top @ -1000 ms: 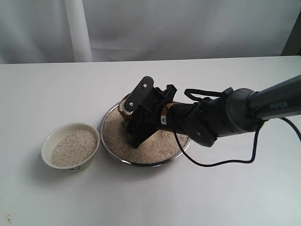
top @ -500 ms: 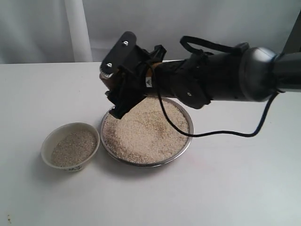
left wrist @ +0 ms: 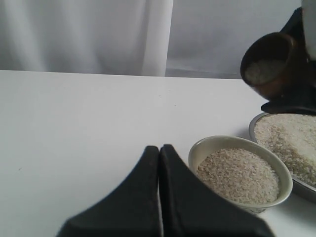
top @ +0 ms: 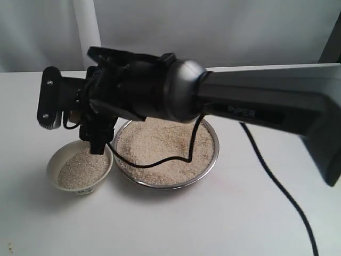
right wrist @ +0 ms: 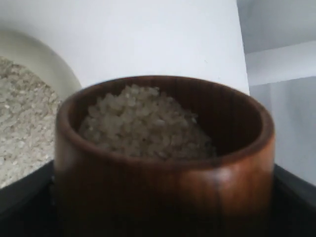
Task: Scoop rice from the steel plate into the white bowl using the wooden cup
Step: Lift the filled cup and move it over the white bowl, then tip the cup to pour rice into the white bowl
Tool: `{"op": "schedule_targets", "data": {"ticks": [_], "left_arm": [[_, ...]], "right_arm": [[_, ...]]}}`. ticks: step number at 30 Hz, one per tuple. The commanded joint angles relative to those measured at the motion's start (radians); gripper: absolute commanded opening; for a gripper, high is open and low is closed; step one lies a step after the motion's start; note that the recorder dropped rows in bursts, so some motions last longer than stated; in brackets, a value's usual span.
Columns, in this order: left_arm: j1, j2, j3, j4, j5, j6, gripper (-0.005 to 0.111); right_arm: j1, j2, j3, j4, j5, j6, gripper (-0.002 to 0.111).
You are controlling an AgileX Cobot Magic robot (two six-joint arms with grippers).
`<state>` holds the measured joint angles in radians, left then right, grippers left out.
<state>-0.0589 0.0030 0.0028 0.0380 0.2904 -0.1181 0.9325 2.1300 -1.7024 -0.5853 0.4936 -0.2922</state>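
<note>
My right gripper (top: pixel 88 125) reaches across to the left and is shut on the wooden cup (right wrist: pixel 163 168). The cup is tilted and heaped with rice (right wrist: pixel 143 123). In the left wrist view the wooden cup (left wrist: pixel 269 64) hangs above the far rim of the white bowl (left wrist: pixel 217 144), which holds a level layer of rice (left wrist: pixel 239 175). The steel plate (top: pixel 213 159) lies just right of the white bowl (top: pixel 51 170), with a wide bed of rice (top: pixel 160 149) in it. My left gripper (left wrist: pixel 159 148) is shut and empty, well above the table near the bowl.
The right arm's dark body (top: pixel 176 96) and its cable (top: pixel 272 181) stretch over the plate and the table's right side. A pale curtain (top: pixel 160 26) hangs behind the table's back edge.
The right gripper lifted the filled cup out of the plate's rice and carried it up and left; it now hangs over the white bowl.
</note>
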Motion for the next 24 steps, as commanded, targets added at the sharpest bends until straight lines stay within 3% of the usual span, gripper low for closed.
{"op": "schedule_targets", "data": {"ticks": [1, 10, 24], "left_arm": [[-0.004, -0.003, -0.003, -0.007, -0.005, -0.003, 0.000], [-0.004, -0.003, -0.003, -0.007, -0.005, -0.005, 0.000], [-0.004, -0.003, -0.003, -0.007, -0.005, -0.003, 0.000]], "right_arm": [[0.039, 0.041, -0.042, -0.115, 0.059, -0.052, 0.000], [0.095, 0.085, -0.042, -0.391, 0.205, -0.052, 0.000], [0.158, 0.146, -0.042, -0.582, 0.237, -0.052, 0.000]]}}
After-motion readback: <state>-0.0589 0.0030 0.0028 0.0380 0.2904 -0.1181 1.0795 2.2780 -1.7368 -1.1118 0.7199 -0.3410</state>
